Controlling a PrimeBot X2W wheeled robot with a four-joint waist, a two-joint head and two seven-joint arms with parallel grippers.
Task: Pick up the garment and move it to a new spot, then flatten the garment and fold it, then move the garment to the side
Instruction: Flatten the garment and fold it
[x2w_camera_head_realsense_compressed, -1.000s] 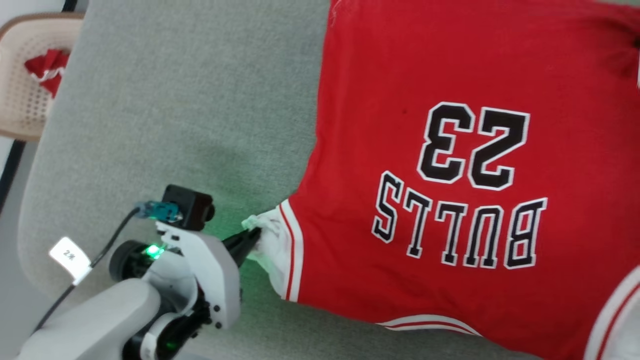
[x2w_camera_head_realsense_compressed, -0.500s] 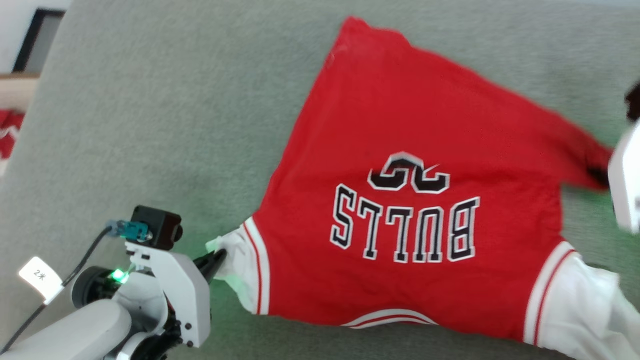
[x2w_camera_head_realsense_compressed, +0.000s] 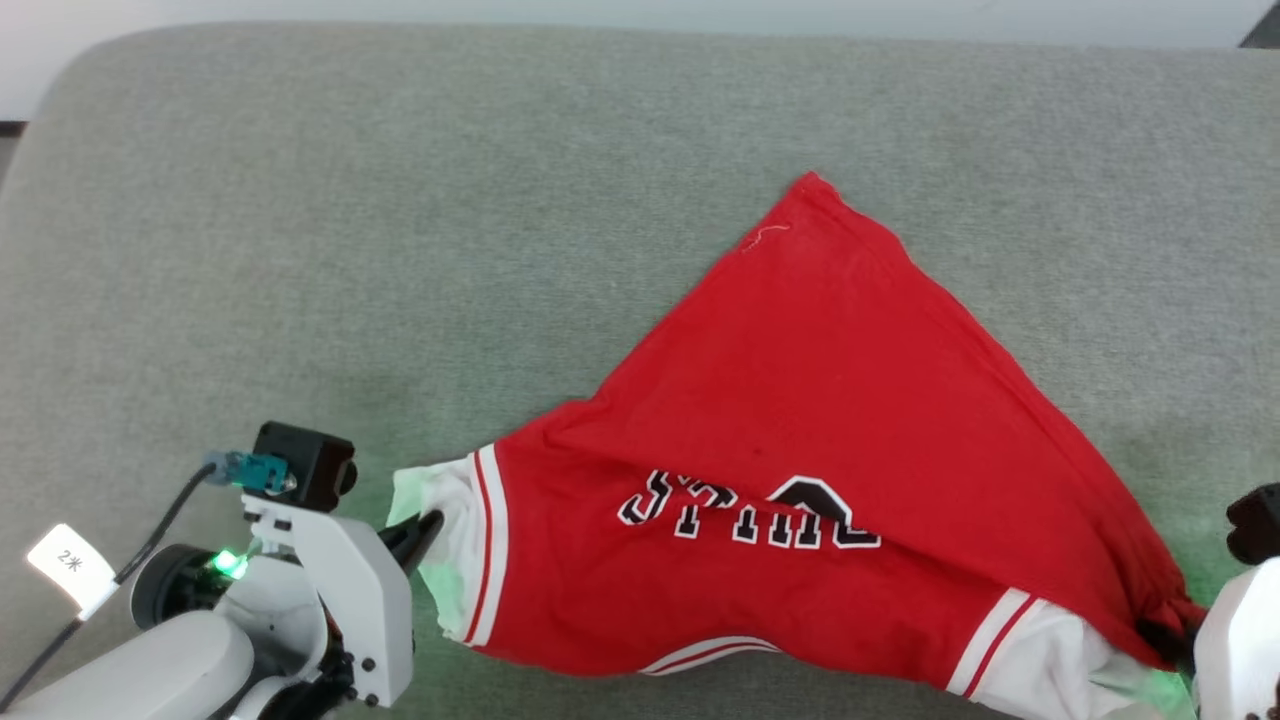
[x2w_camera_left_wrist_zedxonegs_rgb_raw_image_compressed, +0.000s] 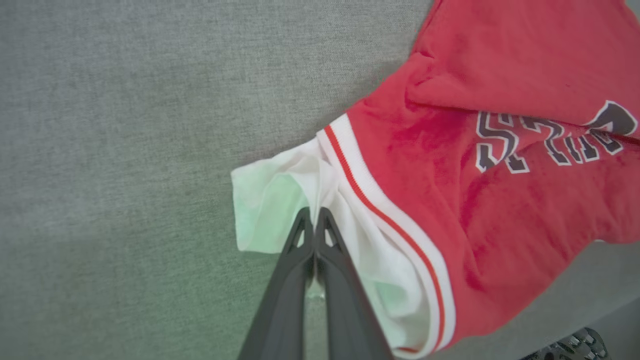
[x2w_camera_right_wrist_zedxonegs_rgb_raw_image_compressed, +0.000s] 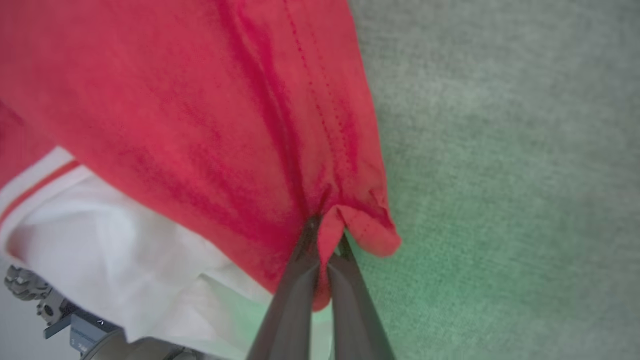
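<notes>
Left end effector (x2w_camera_left_wrist_zedxonegs_rgb_raw_image_compressed: 314, 212) clamps the white sleeve (x2w_camera_left_wrist_zedxonegs_rgb_raw_image_compressed: 280, 195) while right end effector (x2w_camera_right_wrist_zedxonegs_rgb_raw_image_compressed: 325, 234), clamped on the red hem (x2w_camera_right_wrist_zedxonegs_rgb_raw_image_compressed: 362, 235) of the garment (x2w_camera_head_realsense_compressed: 800, 390), has pulled it toward lower right over the chest lettering (x2w_camera_head_realsense_compressed: 740, 522), starting the fold.

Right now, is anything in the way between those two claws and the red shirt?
Nothing visible. The left gripper is shut on the white sleeve of the shirt, and the right gripper is shut on one of its red edges.

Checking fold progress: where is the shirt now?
The shirt sits right of centre in the head view on the grey cushion, left tool pinching its white sleeve, right tool its red edge.
</notes>
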